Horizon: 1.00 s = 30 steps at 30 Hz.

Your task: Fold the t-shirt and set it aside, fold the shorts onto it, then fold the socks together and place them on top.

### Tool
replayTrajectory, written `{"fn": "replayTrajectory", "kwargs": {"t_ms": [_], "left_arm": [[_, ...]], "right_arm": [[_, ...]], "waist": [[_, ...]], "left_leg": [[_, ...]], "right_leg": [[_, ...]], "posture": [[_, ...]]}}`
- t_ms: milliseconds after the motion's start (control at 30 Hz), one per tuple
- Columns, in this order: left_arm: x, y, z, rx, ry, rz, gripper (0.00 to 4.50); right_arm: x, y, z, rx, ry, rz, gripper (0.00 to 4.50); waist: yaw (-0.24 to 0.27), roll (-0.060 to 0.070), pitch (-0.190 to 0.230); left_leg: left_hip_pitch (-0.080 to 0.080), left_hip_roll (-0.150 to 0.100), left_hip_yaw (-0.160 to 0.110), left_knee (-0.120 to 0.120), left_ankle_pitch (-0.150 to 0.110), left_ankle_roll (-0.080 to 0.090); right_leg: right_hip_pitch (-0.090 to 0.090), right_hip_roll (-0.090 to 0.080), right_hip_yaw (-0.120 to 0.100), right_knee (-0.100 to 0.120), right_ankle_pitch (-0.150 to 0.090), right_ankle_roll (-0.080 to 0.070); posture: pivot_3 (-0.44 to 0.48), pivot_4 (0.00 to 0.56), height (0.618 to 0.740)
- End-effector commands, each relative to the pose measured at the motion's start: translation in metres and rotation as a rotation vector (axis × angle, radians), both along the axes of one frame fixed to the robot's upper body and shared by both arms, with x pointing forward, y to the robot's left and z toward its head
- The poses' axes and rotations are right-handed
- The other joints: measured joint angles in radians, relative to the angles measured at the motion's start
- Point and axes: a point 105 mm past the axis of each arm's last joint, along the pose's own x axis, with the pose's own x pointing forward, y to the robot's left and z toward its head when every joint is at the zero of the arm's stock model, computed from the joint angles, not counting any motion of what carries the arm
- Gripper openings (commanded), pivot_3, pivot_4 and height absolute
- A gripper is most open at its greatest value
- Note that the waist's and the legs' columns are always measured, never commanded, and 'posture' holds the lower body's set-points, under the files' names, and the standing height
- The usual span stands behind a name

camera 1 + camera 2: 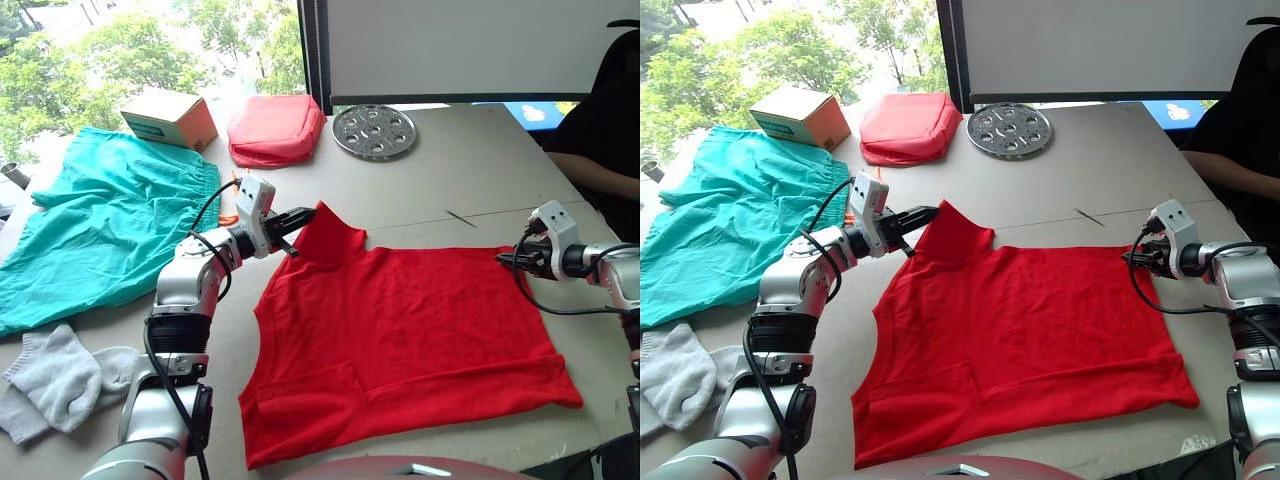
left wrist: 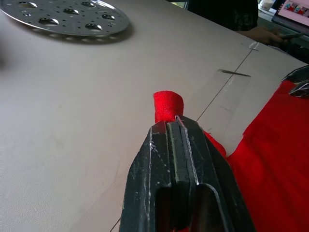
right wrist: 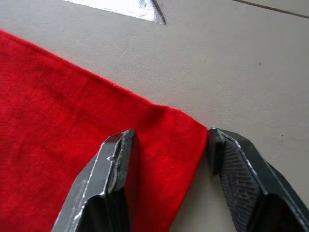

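T-shirt (image 1: 400, 340): flat mid-table, long axis left–right.
Left gripper (image 1: 300, 215): clamped on its lifted far-left corner.
Right gripper (image 3: 169, 145): fingers apart, straddling far-right corner.
Surroundings: shorts (image 1: 110, 225), socks (image 1: 60, 380) lie left.

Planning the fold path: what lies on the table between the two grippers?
In the left eye view, the t-shirt spans the stretch from the left gripper, shut on one corner, to the right gripper, open around the other. Nothing else lies there but a thin dark sliver just beyond the shirt's far edge.
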Motion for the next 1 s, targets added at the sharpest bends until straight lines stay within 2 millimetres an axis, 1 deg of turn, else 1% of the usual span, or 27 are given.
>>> {"fn": "replayTrajectory", "kwargs": {"t_ms": [33,67,100,200,267,333,400,467,600,700,867,933,1000], "left_arm": [[-0.005,-0.001,0.013,-0.018,-0.052,-0.004,0.0],[-0.006,-0.001,0.012,-0.019,-0.051,-0.003,0.0],[-0.006,-0.001,0.012,-0.02,-0.051,-0.003,0.0],[-0.005,0.0,0.013,-0.015,-0.059,0.0,0.0],[-0.002,0.005,0.016,-0.007,-0.089,0.01,0.0],[0.0,0.009,0.02,-0.004,-0.115,0.011,0.0],[-0.004,0.012,0.025,0.018,-0.152,-0.023,0.0],[-0.014,0.014,0.025,0.076,-0.197,-0.096,0.0],[-0.042,0.011,0.017,0.151,-0.246,-0.241,0.0],[-0.057,0.011,0.011,0.21,-0.301,-0.3,0.0],[-0.082,0.01,-0.012,0.35,-0.372,-0.406,0.0],[-0.089,0.01,-0.019,0.385,-0.395,-0.433,0.0],[-0.093,0.015,-0.026,0.423,-0.406,-0.449,0.0]], "right_arm": [[-0.002,0.003,-0.006,0.0,-0.014,0.051,0.57],[0.0,0.003,-0.003,0.004,-0.038,0.048,0.1],[0.002,0.003,-0.001,0.007,-0.052,0.045,0.04],[0.01,0.003,0.015,0.023,-0.158,0.049,0.04],[0.012,0.002,0.022,-0.013,-0.227,0.069,0.04],[0.013,0.002,0.026,-0.014,-0.27,0.08,0.04],[0.011,0.003,0.029,-0.027,-0.317,0.106,0.04],[0.008,0.004,0.033,-0.01,-0.385,0.12,0.04],[-0.004,-0.005,0.026,-0.029,-0.414,0.133,0.04],[-0.012,-0.011,0.023,-0.026,-0.441,0.128,0.04],[-0.015,-0.015,0.023,-0.008,-0.478,0.105,0.04],[-0.016,-0.016,0.023,-0.003,-0.495,0.102,0.04],[-0.018,-0.018,0.026,0.018,-0.523,0.084,0.04]], "waist": [[-0.001,0.0,0.0],[-0.001,0.0,0.0],[-0.001,0.0,0.0],[-0.002,0.0,0.0],[-0.002,0.001,0.001],[0.0,0.002,0.001],[0.0,0.002,0.001],[0.0,0.002,0.001],[-0.001,0.003,0.002],[0.001,0.003,0.002],[0.0,0.004,0.002],[0.0,0.004,0.002],[0.003,0.004,0.002]], "left_leg": [[0.0,0.0,0.0,0.0,0.0,0.0],[0.0,0.0,0.0,0.0,0.0,0.0],[0.001,0.0,0.0,0.0,0.0,0.0],[0.001,-0.001,0.001,0.0,0.0,0.0],[0.001,-0.001,0.001,0.0,0.0,0.0],[0.0,-0.001,0.001,0.0,0.0,0.0],[0.0,-0.002,0.001,0.0,0.0,0.0],[0.0,-0.002,0.001,-0.001,0.001,-0.001],[0.0,-0.001,0.002,-0.001,0.001,-0.002],[0.0,0.001,0.003,-0.001,0.0,0.0],[0.002,0.001,0.005,-0.001,0.0,0.0],[0.002,0.002,0.005,-0.002,0.0,0.0],[0.002,0.003,0.005,-0.002,0.0,0.001]], "right_leg": [[0.0,0.0,0.0,0.0,0.0,0.001],[0.0,0.0,0.0,0.0,0.001,0.002],[0.0,0.0,0.0,0.0,0.002,0.003],[0.0,0.0,0.0,0.0,0.002,0.003],[0.0,0.0,0.001,0.0,0.002,0.003],[0.0,0.0,0.001,0.0,0.002,0.003],[0.0,0.0,0.0,0.0,0.002,0.003],[-0.001,0.0,0.0,0.0,0.002,0.003],[-0.001,0.0,0.001,0.0,0.001,0.001],[-0.001,-0.001,0.002,-0.001,0.0,0.0],[-0.001,-0.002,0.004,0.0,0.0,-0.001],[-0.001,-0.002,0.004,0.0,0.0,-0.001],[-0.001,-0.002,0.003,-0.001,0.0,-0.001]], "posture": [[0.0,0.15,0.74],[0.0,0.15,0.74],[0.0,0.15,0.74],[0.0,0.15,0.74],[0.0,0.15,0.74],[0.0,0.15,0.74],[0.0,0.15,0.74],[0.0,0.15,0.74],[0.0,0.15,0.74],[0.0,0.15,0.74],[0.0,0.15,0.74],[0.0,0.15,0.74],[0.0,0.15,0.74]]}}
